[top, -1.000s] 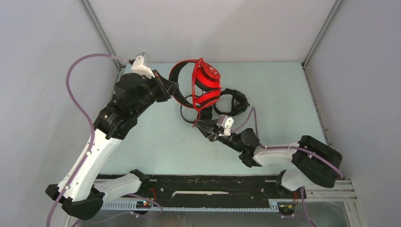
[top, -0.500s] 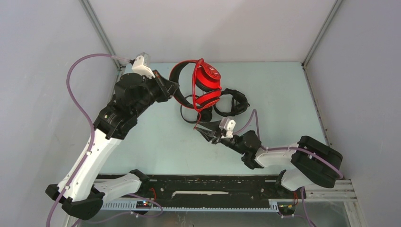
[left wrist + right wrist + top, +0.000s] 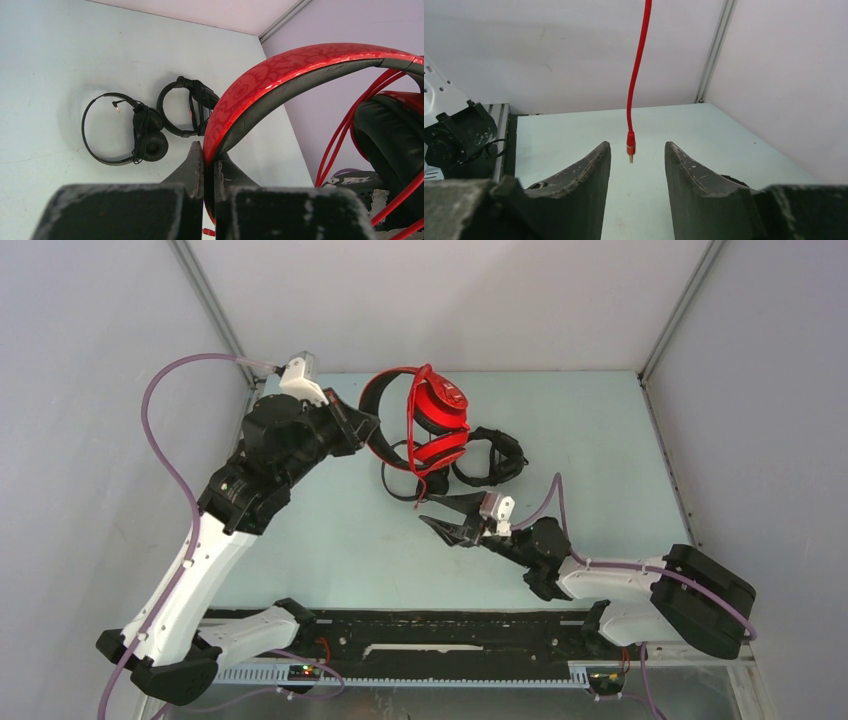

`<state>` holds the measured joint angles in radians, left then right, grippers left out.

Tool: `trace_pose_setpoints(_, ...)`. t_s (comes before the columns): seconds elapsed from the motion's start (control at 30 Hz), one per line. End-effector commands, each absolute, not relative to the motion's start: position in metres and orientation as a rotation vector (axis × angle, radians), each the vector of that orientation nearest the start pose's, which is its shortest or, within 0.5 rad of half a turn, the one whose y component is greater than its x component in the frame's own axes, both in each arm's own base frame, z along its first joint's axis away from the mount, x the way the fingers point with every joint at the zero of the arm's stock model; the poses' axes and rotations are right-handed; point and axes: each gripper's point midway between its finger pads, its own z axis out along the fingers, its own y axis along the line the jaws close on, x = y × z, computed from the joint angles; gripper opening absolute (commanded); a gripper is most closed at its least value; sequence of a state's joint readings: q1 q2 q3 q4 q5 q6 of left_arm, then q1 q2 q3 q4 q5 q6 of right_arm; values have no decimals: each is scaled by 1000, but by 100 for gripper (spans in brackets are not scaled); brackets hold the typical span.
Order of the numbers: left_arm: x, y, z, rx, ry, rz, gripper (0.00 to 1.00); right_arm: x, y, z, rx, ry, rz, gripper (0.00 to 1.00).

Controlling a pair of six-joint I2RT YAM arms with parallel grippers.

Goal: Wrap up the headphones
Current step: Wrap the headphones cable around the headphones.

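Note:
The red headphones [image 3: 437, 418] hang in the air at the back middle, and my left gripper [image 3: 358, 428] is shut on their band [image 3: 300, 65]. Their red cable [image 3: 350, 135] runs round the cups, and its end hangs down with the plug [image 3: 629, 148] free just beyond my right gripper's tips. My right gripper [image 3: 430, 510] is open and empty, well above the table, pointing at the plug. The bulkier black headphones [image 3: 492, 455] lie on the table behind it. The slim black headphones [image 3: 151, 145] lie beside them, partly under the red ones in the top view.
Grey walls enclose the pale table [image 3: 600, 440] on three sides, with a metal corner post [image 3: 714, 55] behind the cable. The left arm's base [image 3: 459, 135] shows at the left of the right wrist view. A black rail [image 3: 440, 635] runs along the near edge.
My right gripper has opened, let go of the red cable end, and drawn back to the right and toward the near edge. The left arm and the red headphones have not moved.

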<state>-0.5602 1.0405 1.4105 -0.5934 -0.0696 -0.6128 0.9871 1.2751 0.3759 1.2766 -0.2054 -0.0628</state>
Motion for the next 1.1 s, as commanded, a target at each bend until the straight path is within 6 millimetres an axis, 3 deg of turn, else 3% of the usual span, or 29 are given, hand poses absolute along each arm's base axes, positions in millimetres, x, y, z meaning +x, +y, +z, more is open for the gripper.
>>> trace_pose_setpoints(0.0,265,-189,465,-108,1671,-914,0,182,344,278,-799,928,931,47)
trace_pose_setpoints(0.4,264,-193,463,-106,1676,-941,0,186,355,282,-802,914,951,49)
trace_pose_setpoints(0.7,261,-200,461,-88,1686,-986,0,192,358,280,-791,907,962,39)
trace_pose_setpoints(0.9,261,-200,460,-87,1687,-984,0,192,357,281,-787,904,967,40)
trace_pose_setpoints(1.0,261,-200,460,-85,1687,-984,0,192,356,282,-789,902,967,31)
trace_pose_setpoints(1.07,260,-200,460,-81,1687,-982,0,190,356,283,-795,898,970,14)
